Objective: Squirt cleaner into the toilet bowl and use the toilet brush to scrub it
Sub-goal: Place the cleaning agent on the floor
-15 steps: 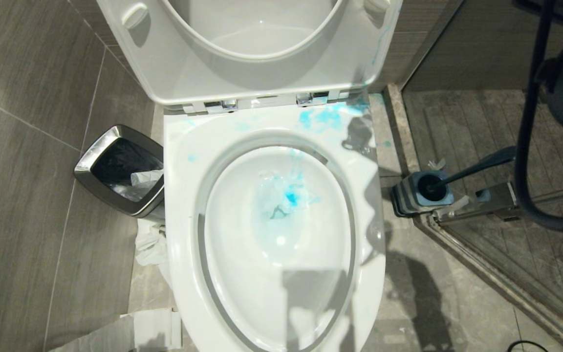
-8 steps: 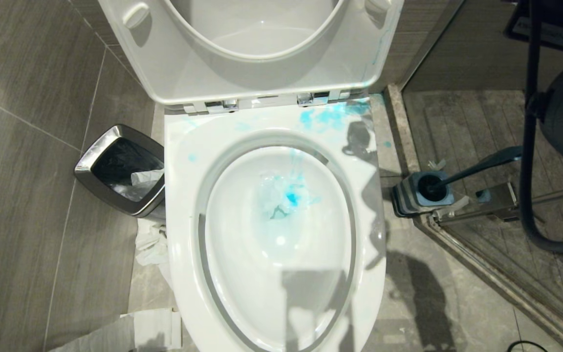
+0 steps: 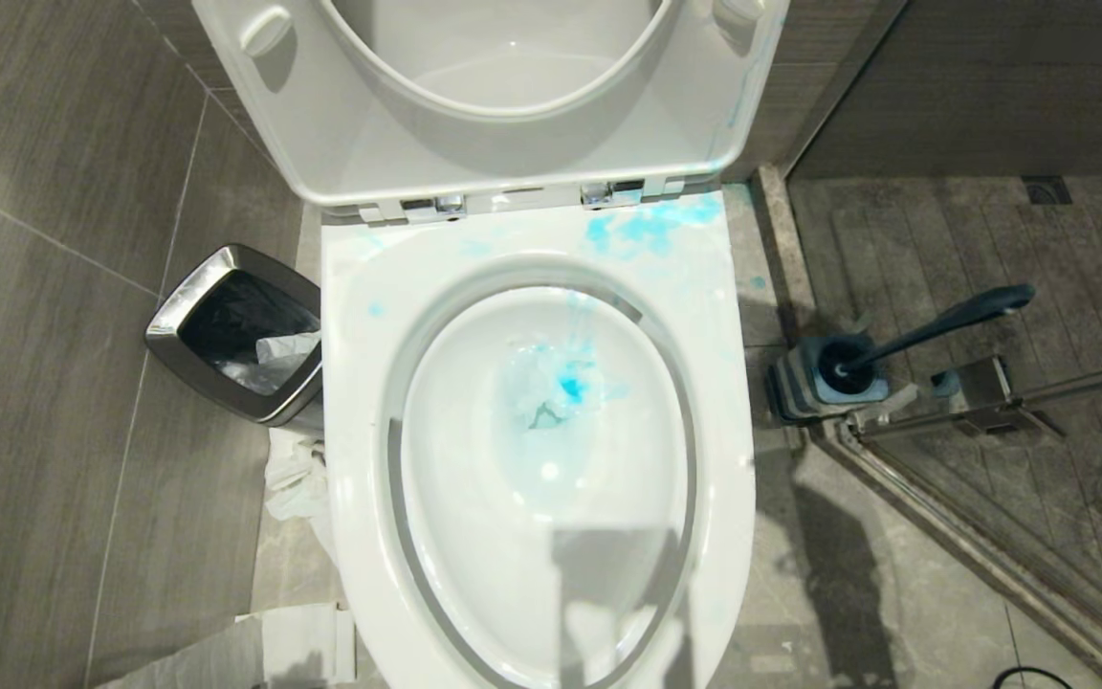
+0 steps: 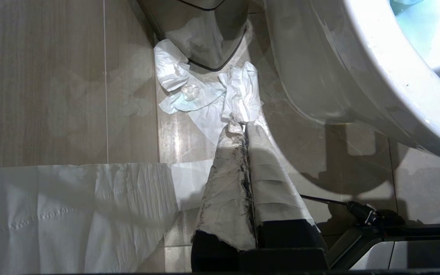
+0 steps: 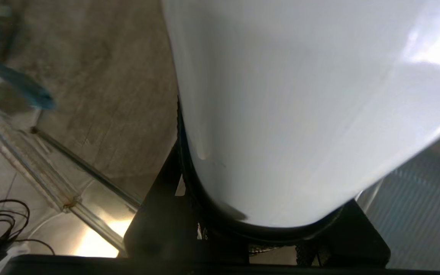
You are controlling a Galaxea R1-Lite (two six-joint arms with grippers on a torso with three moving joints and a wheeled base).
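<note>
waste bin (image 3: 231,330): steel-rimmed, left of toilet | tissue (image 3: 297,478): crumpled, on floor beside bin | brush holder (image 3: 814,383): right, on floor

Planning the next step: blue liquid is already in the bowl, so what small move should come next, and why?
Probably set the cleaner down: the right gripper holds it, and the toilet brush waits in its holder.

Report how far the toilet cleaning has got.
Done, by the look of it: blue cleaner liquid is smeared on the toilet bowl rim and pooled inside. In hand: the right tool is shut on the cleaner, a white bottle filling its wrist view. Left: scrubbing; the toilet brush sits untouched in its holder. The left tool is shut, near the floor beside the bowl.
</note>
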